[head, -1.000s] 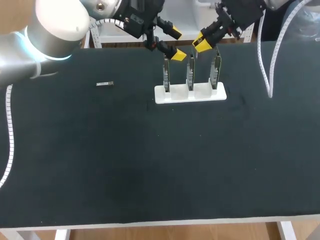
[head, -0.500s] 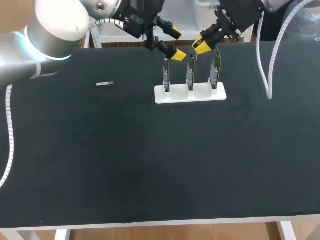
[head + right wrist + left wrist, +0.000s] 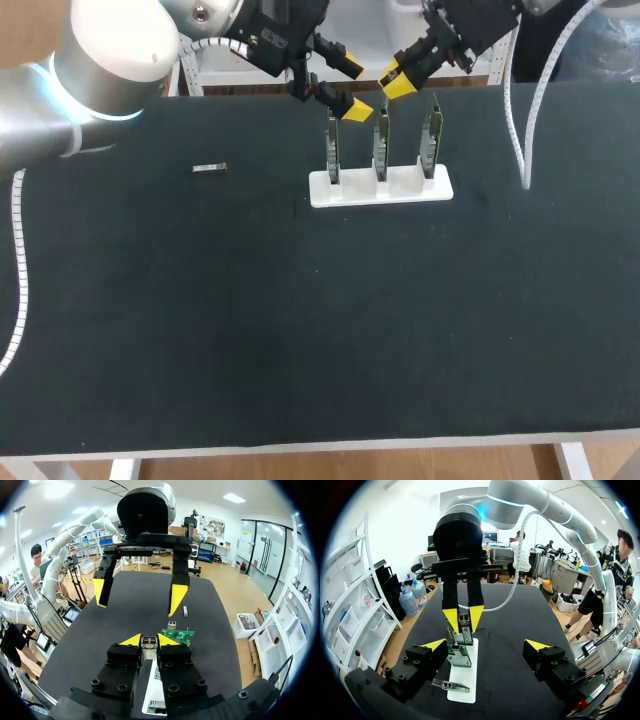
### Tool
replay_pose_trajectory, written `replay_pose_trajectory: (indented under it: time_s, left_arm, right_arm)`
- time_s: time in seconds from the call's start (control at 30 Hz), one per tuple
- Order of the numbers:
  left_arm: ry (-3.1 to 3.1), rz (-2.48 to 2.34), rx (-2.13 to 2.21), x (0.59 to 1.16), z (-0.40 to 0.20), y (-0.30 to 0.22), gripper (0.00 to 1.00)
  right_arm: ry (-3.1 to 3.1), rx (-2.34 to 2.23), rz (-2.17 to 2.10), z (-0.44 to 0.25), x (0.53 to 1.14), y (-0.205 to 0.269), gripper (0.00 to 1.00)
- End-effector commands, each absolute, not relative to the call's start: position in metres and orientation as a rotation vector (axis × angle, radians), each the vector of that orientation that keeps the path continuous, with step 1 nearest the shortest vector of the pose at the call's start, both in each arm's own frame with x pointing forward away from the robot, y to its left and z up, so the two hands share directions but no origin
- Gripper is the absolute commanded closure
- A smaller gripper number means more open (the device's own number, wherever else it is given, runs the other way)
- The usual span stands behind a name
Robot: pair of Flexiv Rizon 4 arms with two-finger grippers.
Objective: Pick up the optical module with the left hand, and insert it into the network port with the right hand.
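The optical module (image 3: 149, 642), a small metal block, sits between the yellow tips of my right gripper (image 3: 149, 640), which is shut on it. That gripper (image 3: 397, 76) hangs at the table's back edge, just above and behind the middle board (image 3: 380, 146) of a white base (image 3: 380, 188) carrying three upright circuit boards with ports. My left gripper (image 3: 352, 88) hangs open and empty beside it, above the left board (image 3: 333, 150). In the left wrist view the right gripper (image 3: 463, 621) holds the module (image 3: 464, 621) over the boards (image 3: 460, 656), ahead of my open left gripper (image 3: 486, 645).
A small grey metal piece (image 3: 210, 168) lies alone on the black table (image 3: 300, 330) to the left of the base. It also shows in the right wrist view as the small piece (image 3: 185, 611), beyond the boards.
My right gripper, with the module in it, has drifted slightly back and left above the middle board. The left arm has kept still.
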State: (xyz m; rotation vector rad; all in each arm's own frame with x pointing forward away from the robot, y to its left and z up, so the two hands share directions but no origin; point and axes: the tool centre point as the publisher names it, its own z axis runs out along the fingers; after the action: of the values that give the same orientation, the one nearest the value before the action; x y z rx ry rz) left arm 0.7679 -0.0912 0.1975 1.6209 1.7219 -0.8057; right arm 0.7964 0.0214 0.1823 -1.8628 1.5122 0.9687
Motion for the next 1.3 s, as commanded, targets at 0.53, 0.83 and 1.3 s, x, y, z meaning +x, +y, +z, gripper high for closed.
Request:
replay_pose_trajectory:
  time_s: [0.53,0.83,1.3]
  left_arm:
    - [1.727,-0.801,1.618,0.767,0.198,-0.092,0.00]
    - [1.727,-0.801,1.618,0.767,0.198,-0.092,0.00]
    - [1.727,-0.801,1.618,0.767,0.198,-0.092,0.00]
  right_arm:
    - [1.534,-1.863,0.983,0.175,0.802,0.020,1.00]
    - [1.549,-1.864,0.988,0.171,0.803,0.020,1.00]
    - [1.552,-1.868,0.999,0.167,0.804,0.020,1.00]
